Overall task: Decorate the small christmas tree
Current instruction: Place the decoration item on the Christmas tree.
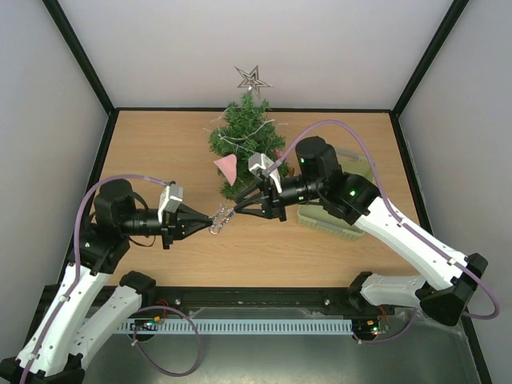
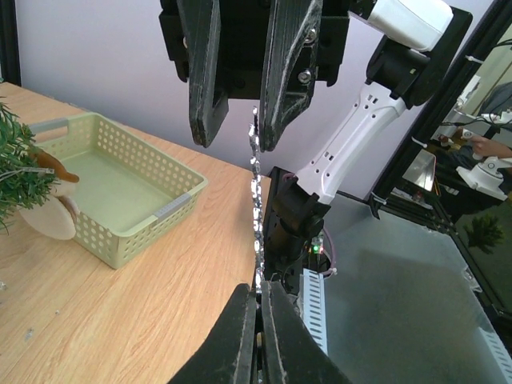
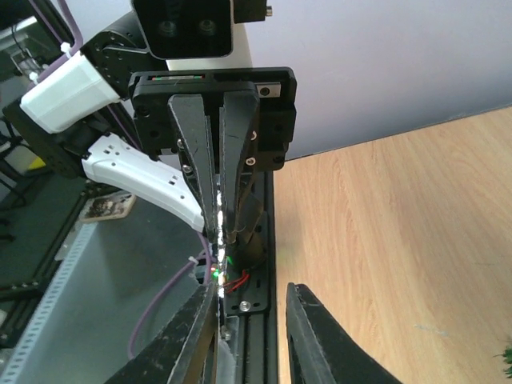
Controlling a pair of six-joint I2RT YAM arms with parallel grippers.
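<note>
Front rail [image 1: 240,326]: a white strip with slots runs along the near edge, between the two arm bases.
Left gripper [image 1: 214,219]: its fingers are clenched tight on one end of a shiny snowflake. It holds the snowflake up over the wooden table [image 1: 160,152], near the middle.
Shiny snowflake: it runs from the left gripper across to the right gripper [image 1: 238,208]. It is not on the tree yet.
Right gripper: its fingers stand apart with the snowflake between them. They sit close to it but are not pinching it.
Small christmas tree [image 1: 244,140]: it stands at the far middle of the table, just behind the two grippers.
Done so far: a silver star [image 1: 253,78] sits on top. A pink piece [image 1: 226,168] hangs on the near side.
Left to do: I think the snowflake must still go onto the branches.
Basket [image 2: 140,236]: pale green, on the table to the right of the tree, partly under the right arm.
</note>
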